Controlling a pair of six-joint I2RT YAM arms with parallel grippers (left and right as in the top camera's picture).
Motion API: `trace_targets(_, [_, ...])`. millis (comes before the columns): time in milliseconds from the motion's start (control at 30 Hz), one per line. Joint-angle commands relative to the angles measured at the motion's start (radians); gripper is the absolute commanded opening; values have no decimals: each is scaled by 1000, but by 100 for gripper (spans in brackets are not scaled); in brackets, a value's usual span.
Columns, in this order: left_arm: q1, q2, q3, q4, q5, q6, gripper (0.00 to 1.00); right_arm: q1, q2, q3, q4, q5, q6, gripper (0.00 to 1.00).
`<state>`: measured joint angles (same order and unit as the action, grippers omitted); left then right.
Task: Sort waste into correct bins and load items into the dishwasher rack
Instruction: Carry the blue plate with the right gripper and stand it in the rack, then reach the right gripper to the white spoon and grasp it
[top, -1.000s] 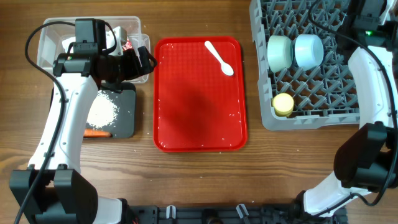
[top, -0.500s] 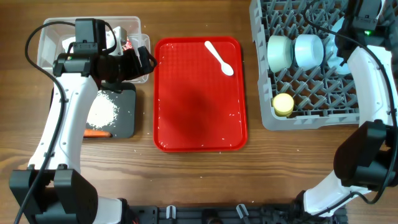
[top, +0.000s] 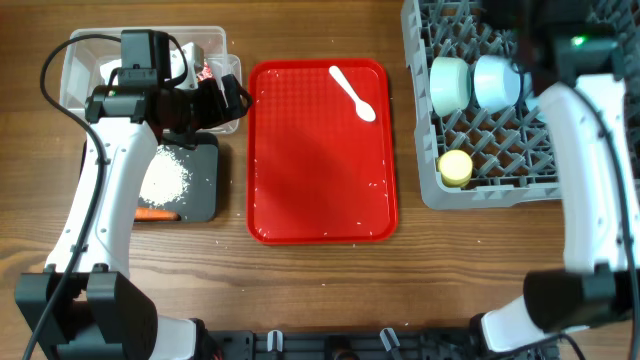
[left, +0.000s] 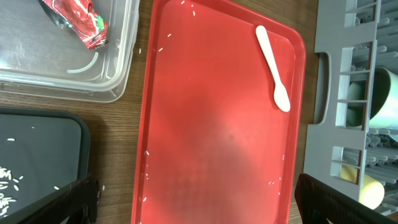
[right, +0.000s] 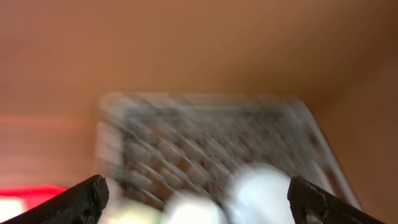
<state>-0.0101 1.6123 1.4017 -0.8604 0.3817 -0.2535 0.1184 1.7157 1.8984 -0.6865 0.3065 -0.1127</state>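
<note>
The grey dishwasher rack (top: 500, 185) fills the right side. In it stand two pale bowls (top: 450, 83) (top: 496, 80) and a yellow cup (top: 456, 167). A white spoon (top: 352, 92) (left: 272, 70) lies on the red tray (top: 320, 190). My right gripper (top: 512, 35) (right: 199, 202) hovers open and empty over the back of the rack, its view motion-blurred. Over the red tray's left edge my left gripper (top: 232, 98) (left: 202, 205) stands open and empty. The clear tub (top: 75, 60) holds a red wrapper (left: 78, 22). Rice (top: 165, 180) and a carrot (top: 155, 213) lie on the black tray (top: 205, 190).
Stray rice grains dot the red tray (left: 217, 155) and the wood beside it. The rack's wall and handle (left: 323, 87) stand close to the tray's right edge. The tub and the black tray sit one behind the other at the left.
My right gripper has gone from shut to open, and its arm has swung left across the back of the rack. The left arm has not moved.
</note>
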Motion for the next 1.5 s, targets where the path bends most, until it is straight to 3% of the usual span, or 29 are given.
trace_targets(0, [1, 5, 3, 3, -6, -2, 100, 140, 20, 22, 28, -95, -39, 95])
trace_targets(133, [1, 5, 3, 3, -6, -2, 100, 225, 141, 22, 40, -122, -41, 96])
trace_targets(333, [1, 6, 3, 3, -6, -2, 100, 241, 329, 22, -4, -256, 11, 98])
trace_targets(500, [1, 5, 3, 3, -6, -2, 100, 237, 440, 22, -32, -427, 1, 93])
trace_targets(667, [1, 5, 3, 3, -6, -2, 100, 255, 519, 22, -59, -442, -18, 89])
trace_targets(833, [1, 6, 3, 3, -6, -2, 100, 256, 593, 21, -66, -443, -15, 75])
trace_targets(933, [1, 6, 3, 3, -6, -2, 100, 256, 640, 21, -72, -443, -16, 53])
trace_targets(1000, [1, 5, 3, 3, -6, -2, 100, 256, 663, 21, -73, -444, -15, 47])
trace_targets(1333, [1, 6, 3, 3, -6, -2, 100, 256, 734, 18, -53, -447, 11, 41])
trace_targets(1467, [1, 5, 3, 3, -6, -2, 100, 256, 735, 17, -63, -471, 11, 15])
